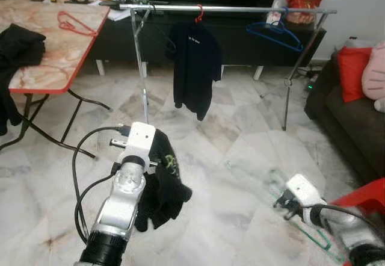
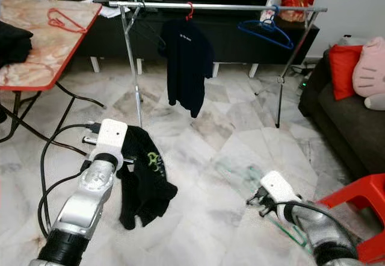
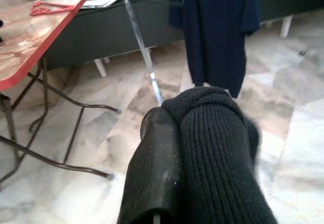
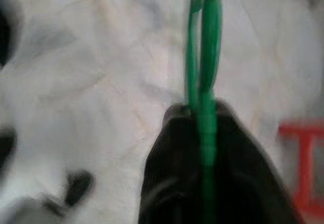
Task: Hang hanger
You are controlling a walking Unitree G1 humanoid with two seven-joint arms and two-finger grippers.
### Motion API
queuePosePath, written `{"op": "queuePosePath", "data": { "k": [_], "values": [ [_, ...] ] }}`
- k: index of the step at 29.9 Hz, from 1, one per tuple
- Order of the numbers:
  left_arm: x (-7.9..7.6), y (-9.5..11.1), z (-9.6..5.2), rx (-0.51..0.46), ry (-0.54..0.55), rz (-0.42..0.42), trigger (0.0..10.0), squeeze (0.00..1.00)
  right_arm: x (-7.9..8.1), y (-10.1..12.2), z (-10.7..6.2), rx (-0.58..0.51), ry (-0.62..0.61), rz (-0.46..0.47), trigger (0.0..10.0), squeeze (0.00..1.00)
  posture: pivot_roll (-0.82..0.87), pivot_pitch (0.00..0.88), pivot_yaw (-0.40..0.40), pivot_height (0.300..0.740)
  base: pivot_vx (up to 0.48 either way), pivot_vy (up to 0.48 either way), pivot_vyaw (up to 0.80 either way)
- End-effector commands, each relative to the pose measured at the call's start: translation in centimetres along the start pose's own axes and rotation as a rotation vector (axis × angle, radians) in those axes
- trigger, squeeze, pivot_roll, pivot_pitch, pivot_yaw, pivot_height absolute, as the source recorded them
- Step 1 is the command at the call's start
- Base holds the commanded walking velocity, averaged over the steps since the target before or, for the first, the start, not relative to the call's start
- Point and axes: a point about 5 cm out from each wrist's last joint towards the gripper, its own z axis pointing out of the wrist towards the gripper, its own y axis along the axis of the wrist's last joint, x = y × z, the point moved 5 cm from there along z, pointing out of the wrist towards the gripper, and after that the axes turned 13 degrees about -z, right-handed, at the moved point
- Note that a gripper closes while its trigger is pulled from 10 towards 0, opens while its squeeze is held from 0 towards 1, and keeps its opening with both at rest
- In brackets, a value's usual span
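A thin green plastic hanger (image 4: 206, 82) is clamped between the black fingers of the right gripper (image 4: 202, 127), low over the glossy marble floor (image 1: 240, 176). A black knitted garment (image 1: 162, 188) with a green print is pinched by the left gripper (image 3: 174, 148) and hangs in soft folds. Ahead, a chrome garment rail (image 1: 228, 8) carries a dark T-shirt (image 1: 194, 67) on a red hanger (image 1: 199, 14) and a bare blue hanger (image 1: 275, 32).

White marble floor (image 1: 240, 157) lying underfoot; red-edged folding table (image 1: 54, 55) standing left; dark sofa (image 1: 349, 115) sitting right; black TV cabinet (image 1: 234, 37) lining the wall.
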Motion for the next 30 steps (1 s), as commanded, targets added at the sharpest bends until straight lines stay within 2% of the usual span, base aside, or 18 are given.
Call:
{"op": "queuePosePath", "data": {
  "k": [1, 2, 4, 5, 6, 7, 8, 11, 14, 15, 16, 17, 20, 26, 30],
  "values": [
    [-1.1, 1.9, -0.2, -0.071, -0.043, -0.069, 10.0, 0.0, 0.4, -2.3, -0.1, 0.05, -0.089, 0.163, 0.0, 0.0, -0.04, 0.0, -0.072, 0.74, 0.0, 0.0, 0.0],
    [-1.3, 2.1, -0.3, -0.081, -0.05, -0.092, 10.0, 0.0, 1.1, -3.1, -0.1, 0.069, -0.101, 0.213, 0.0, 0.0, -0.02, 0.0, -0.06, 0.74, 0.0, 0.0, 0.0],
    [-1.5, 2.7, -0.6, -0.105, -0.061, -0.134, 10.0, 0.0, 2.3, -4.8, -0.2, 0.127, -0.116, 0.238, 0.0, 0.0, -0.02, 0.0, -0.052, 0.74, 0.0, 0.0, 0.0],
    [-1.7, 3.4, -0.9, -0.134, -0.073, -0.176, 10.0, 0.0, 3.6, -7.0, -0.6, 0.21, -0.139, 0.23, 3.6, 0.0, -0.01, 0.0, -0.05, 0.74, 0.0, 0.0, 0.0],
    [-1.7, 3.6, -1.0, -0.144, -0.079, -0.19, 10.0, 0.0, 4.1, -7.9, -0.8, 0.242, -0.147, 0.225, 3.6, 0.0, 0.0, 0.0, -0.046, 0.74, 0.0, 0.0, 0.0],
    [-1.7, 3.7, -1.1, -0.151, -0.082, -0.194, 10.0, 0.0, 4.4, -8.5, -1.0, 0.261, -0.149, 0.225, 4.3, 0.0, 0.0, 0.0, -0.046, 0.74, 0.0, 0.0, 0.0],
    [-1.6, 3.8, -1.2, -0.157, -0.083, -0.196, 10.0, 0.0, 4.7, -8.9, -1.1, 0.276, -0.151, 0.227, 10.0, 0.0, 0.01, 0.0, -0.044, 0.74, 0.0, 0.0, 0.0],
    [-1.4, 3.9, -1.7, -0.168, -0.084, -0.243, 10.0, 0.0, 5.7, -11.7, -2.2, 0.37, -0.225, 0.305, 10.0, 0.0, 0.01, 0.0, -0.036, 0.74, 0.0, 0.0, 0.0],
    [-1.0, 3.8, -2.3, -0.179, -0.075, -0.265, 10.0, 0.0, 6.3, -12.5, -2.6, 0.391, -0.261, 0.337, 10.0, 0.0, 0.02, 0.0, -0.028, 0.74, 0.0, 0.0, 0.0],
    [-0.9, 3.7, -2.4, -0.181, -0.07, -0.261, 10.0, 0.0, 6.3, -12.6, -2.7, 0.392, -0.281, 0.362, 10.0, 0.0, 0.02, 0.0, -0.028, 0.74, 0.0, 0.0, 0.0],
    [-0.7, 3.5, -2.7, -0.181, -0.061, -0.241, 10.0, 0.0, 6.5, -13.0, -2.9, 0.397, -0.325, 0.428, 10.0, 0.0, 0.01, 0.0, -0.025, 0.74, 0.0, 0.0, 0.0],
    [-0.6, 3.4, -2.7, -0.18, -0.059, -0.235, 10.0, 0.0, 6.5, -13.0, -2.9, 0.398, -0.334, 0.444, 10.0, 0.0, 0.01, 0.0, -0.023, 0.74, 0.0, 0.0, 0.0],
    [0.1, 3.1, -2.6, -0.166, -0.015, -0.271, 10.0, 0.0, 7.5, -12.2, -2.4, 0.348, -0.271, 0.402, 10.0, 0.0, 0.02, 0.0, -0.026, 0.74, 0.0, 0.0, 0.0],
    [0.5, 3.1, -2.6, -0.173, -0.006, -0.272, 10.0, 0.0, 5.5, -11.8, -2.5, 0.338, -0.359, 0.394, 10.0, 0.0, 0.02, 0.0, -0.028, 0.74, 0.0, 0.167, 0.0],
    [0.6, 3.1, -2.5, -0.174, -0.004, -0.275, 10.0, 0.0, 5.6, -11.4, -2.3, 0.315, -0.339, 0.393, 10.0, 0.0, 0.01, 0.0, -0.021, 0.74, 0.0, 0.25, 0.0]
  ]
}}
